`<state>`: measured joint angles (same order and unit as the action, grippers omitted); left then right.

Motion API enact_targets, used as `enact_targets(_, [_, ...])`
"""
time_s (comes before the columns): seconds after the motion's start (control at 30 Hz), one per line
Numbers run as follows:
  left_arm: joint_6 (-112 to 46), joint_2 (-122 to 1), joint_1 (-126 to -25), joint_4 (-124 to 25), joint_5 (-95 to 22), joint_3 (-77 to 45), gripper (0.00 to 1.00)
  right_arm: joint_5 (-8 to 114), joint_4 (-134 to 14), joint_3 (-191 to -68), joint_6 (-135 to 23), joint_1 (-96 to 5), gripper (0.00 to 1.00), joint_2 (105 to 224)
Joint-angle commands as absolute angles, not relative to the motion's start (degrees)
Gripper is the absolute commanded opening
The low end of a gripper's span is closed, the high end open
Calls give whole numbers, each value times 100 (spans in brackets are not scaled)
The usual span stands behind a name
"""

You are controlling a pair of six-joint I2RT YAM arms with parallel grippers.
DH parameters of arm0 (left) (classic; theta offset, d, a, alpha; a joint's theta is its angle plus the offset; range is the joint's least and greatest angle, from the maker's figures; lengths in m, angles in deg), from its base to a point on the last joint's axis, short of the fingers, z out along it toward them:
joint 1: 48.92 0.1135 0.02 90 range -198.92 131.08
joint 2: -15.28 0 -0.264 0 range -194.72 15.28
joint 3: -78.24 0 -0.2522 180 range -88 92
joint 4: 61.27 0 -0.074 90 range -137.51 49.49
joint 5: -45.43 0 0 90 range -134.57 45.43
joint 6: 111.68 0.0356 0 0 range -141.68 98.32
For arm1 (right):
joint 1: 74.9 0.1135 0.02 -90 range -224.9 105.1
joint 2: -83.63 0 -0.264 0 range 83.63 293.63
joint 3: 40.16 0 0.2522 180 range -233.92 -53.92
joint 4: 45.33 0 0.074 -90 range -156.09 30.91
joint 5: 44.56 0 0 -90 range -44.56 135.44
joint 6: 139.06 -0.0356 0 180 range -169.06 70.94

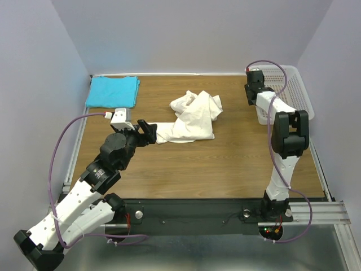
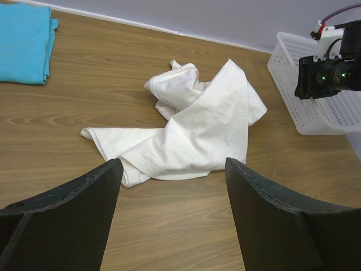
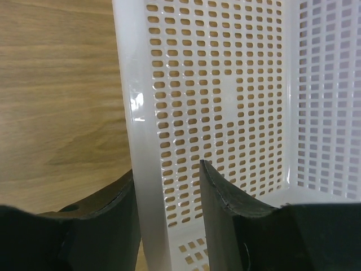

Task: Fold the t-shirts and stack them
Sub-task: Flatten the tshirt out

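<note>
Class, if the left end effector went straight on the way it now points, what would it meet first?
Most likely the back wall, straight ahead of it; depth is hard to judge.

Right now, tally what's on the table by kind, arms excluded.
T-shirts: 2 (turquoise t-shirt, folded; cream-white t-shirt, crumpled)
White mesh basket: 1
Total: 3
</note>
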<state>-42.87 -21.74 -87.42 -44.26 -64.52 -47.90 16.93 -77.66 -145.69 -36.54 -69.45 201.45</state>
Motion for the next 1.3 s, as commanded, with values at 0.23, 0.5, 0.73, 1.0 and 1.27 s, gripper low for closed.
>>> enact_targets(0.23, [-4339,-2172,-8724,-4724,-6453,-4880,85,1802,-7342,-14884,-2946,-7235,46,20290])
enact_targets(0.5, [-4365,-2146,-8724,-4724,-6435,-4941,85,1837,-7298,-14999,-2858,-7375,48,20334])
enact_targets(0.73, [-4383,-2172,-8724,-4724,-6409,-4959,85,1775,-7298,-15078,-2805,-7437,53,20334])
enact_targets(1.0, [-4365,-2155,-8724,-4716,-6409,-4977,85,2548,-7298,-14902,-2805,-7437,83,19799])
enact_targets(1.27, [-4277,-2260,-8724,-4970,-6409,-4968,86,3478,-7491,-14630,-2779,-7411,100,18754])
